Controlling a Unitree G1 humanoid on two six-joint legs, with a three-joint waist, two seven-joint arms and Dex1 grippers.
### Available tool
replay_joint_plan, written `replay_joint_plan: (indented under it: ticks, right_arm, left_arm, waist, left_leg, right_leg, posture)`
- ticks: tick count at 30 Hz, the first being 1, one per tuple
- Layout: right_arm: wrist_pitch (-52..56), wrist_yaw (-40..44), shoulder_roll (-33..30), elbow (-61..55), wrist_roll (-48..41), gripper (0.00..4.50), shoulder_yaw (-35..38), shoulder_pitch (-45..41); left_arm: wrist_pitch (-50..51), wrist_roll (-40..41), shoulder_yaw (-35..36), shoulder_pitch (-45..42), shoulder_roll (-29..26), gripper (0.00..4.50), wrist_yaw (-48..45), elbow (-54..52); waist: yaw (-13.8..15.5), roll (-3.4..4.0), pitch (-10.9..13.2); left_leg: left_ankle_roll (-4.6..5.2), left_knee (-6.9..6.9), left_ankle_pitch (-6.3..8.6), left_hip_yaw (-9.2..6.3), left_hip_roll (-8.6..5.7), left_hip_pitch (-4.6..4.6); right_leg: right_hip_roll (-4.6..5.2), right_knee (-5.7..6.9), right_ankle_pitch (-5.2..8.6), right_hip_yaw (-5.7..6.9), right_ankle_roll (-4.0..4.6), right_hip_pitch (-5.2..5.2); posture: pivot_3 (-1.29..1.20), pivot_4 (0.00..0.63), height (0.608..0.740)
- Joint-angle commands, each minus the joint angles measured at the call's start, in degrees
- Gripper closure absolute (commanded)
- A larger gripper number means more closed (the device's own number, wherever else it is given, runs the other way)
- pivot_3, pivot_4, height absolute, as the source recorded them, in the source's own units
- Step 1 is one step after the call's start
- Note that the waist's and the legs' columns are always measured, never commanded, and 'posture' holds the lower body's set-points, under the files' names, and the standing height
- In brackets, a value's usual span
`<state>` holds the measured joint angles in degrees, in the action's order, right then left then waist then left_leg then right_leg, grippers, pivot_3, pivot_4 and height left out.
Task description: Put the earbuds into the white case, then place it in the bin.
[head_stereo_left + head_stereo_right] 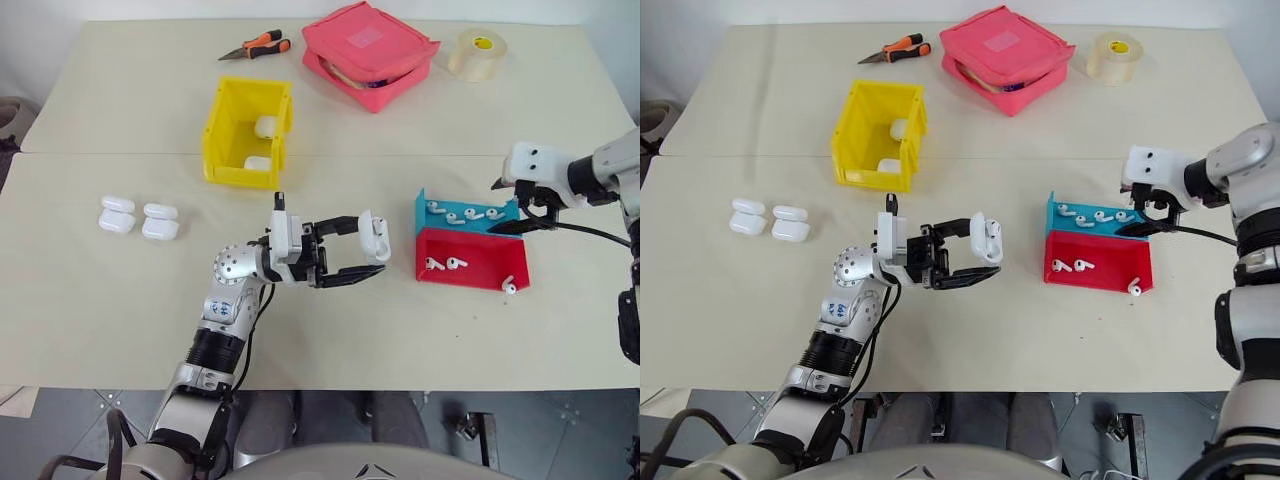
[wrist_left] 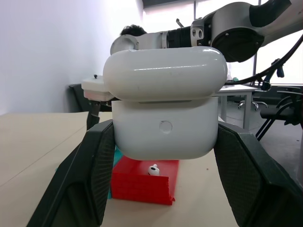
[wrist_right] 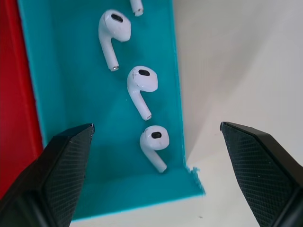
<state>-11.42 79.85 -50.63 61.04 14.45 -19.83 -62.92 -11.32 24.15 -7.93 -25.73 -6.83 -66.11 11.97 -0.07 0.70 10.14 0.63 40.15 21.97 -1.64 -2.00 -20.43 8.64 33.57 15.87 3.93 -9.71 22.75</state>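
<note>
Above the table's middle, my left gripper (image 1: 372, 246) is shut on the white case (image 1: 377, 237), pinching it by its sides (image 2: 165, 109) with the lid uppermost. Several earbuds (image 1: 455, 215) lie in a blue tray (image 1: 420, 210). More lie in the red tray (image 1: 470, 272) beside it, and one sits at that tray's right corner (image 1: 509, 287). My right gripper (image 1: 505, 207) hangs open over the blue tray's right end. Its fingers straddle the nearest earbuds (image 3: 142, 82). The yellow bin (image 1: 222, 125) stands at the back left with two white cases (image 1: 265, 127) inside.
Two spare white cases (image 1: 140, 217) lie on the table's left. A pink pouch (image 1: 370, 50), a tape roll (image 1: 475, 52) and orange-handled pliers (image 1: 255, 46) lie along the far edge.
</note>
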Motion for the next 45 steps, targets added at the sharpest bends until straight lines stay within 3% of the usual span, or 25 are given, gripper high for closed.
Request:
replay_joint_plan:
  ticks: [1,5,15,22,32,36,41,45]
  right_arm:
    - [-1.30,1.32,-0.07,1.29,1.22,0.94,0.10,-1.20]
    - [-1.24,1.34,0.14,2.31,1.98,2.32,0.14,-1.30]
    - [-1.08,1.02,0.87,3.36,2.64,2.32,0.85,-0.98]
    - [-1.08,0.59,1.31,3.28,2.06,4.03,1.53,-0.38]
    - [-0.87,0.40,-0.24,0.31,0.46,4.03,4.31,0.41]
    - [4.30,3.69,-4.37,-10.01,-6.54,4.03,10.93,3.50]
    - [20.32,5.82,-6.97,-40.42,-26.22,4.03,26.33,23.54]
    - [34.88,-1.53,-2.78,-59.63,-39.52,4.03,35.95,37.15]
  left_arm:
    - [-1.00,-0.19,-0.27,0.48,0.11,1.74,0.62,-2.28]
    - [-1.02,-0.17,-0.29,0.46,-0.03,1.74,0.74,-2.32]
    - [-0.94,-0.03,-0.29,0.11,-0.06,1.74,0.69,-2.32]
    - [-0.78,0.06,-0.25,0.14,-0.33,1.74,0.64,-2.55]
    - [-0.63,0.25,-0.48,-0.34,-0.25,1.74,0.20,-2.09]
    - [-0.46,0.45,-0.70,-1.33,0.29,1.74,-0.41,-1.17]
    - [-0.26,0.68,-0.64,-2.64,0.82,1.74,-1.01,0.15]
    - [0.53,1.10,-0.80,-3.13,0.95,1.74,-1.90,0.55]
  waist:
    - [-0.12,0.02,0.01]
    - [-0.15,0.02,0.00]
    - [-0.15,0.02,0.00]
    - [-0.18,0.02,0.00]
    - [-0.19,0.02,0.00]
    - [0.17,0.11,0.05]
    - [1.32,0.12,0.06]
    - [1.56,0.12,0.06]
  left_leg:
    - [0.00,0.00,0.00,0.00,0.00,0.00]
    - [-0.01,0.01,0.00,0.01,0.01,0.01]
    - [-0.02,0.03,-0.01,0.00,0.02,0.02]
    - [-0.02,0.04,-0.01,0.01,0.02,0.02]
    - [-0.03,0.06,-0.01,0.01,0.02,0.02]
    - [-0.03,0.06,-0.01,0.01,0.00,0.01]
    - [-0.04,0.11,-0.01,-0.11,0.01,-0.12]
    - [-0.04,0.27,0.00,-0.11,0.02,-0.14]
  right_leg:
    - [0.00,0.00,0.00,-0.01,0.00,0.00]
    - [0.00,0.02,0.00,-0.01,0.00,0.00]
    - [0.00,0.04,0.00,-0.01,0.00,0.00]
    - [0.00,0.06,0.00,-0.02,0.00,0.00]
    - [0.00,0.08,0.00,-0.02,0.00,0.00]
    - [0.00,0.08,0.00,-0.02,0.00,0.01]
    - [0.02,0.04,0.00,0.22,0.00,0.03]
    - [0.03,0.18,0.00,0.25,0.00,0.01]
  posture:
    - [0.00,0.150,0.740]
    - [0.00,0.150,0.740]
    - [0.00,0.150,0.740]
    - [0.00,0.150,0.740]
    - [0.00,0.150,0.740]
    - [0.00,0.150,0.740]
    - [0.00,0.150,0.740]
    - [0.00,0.150,0.740]
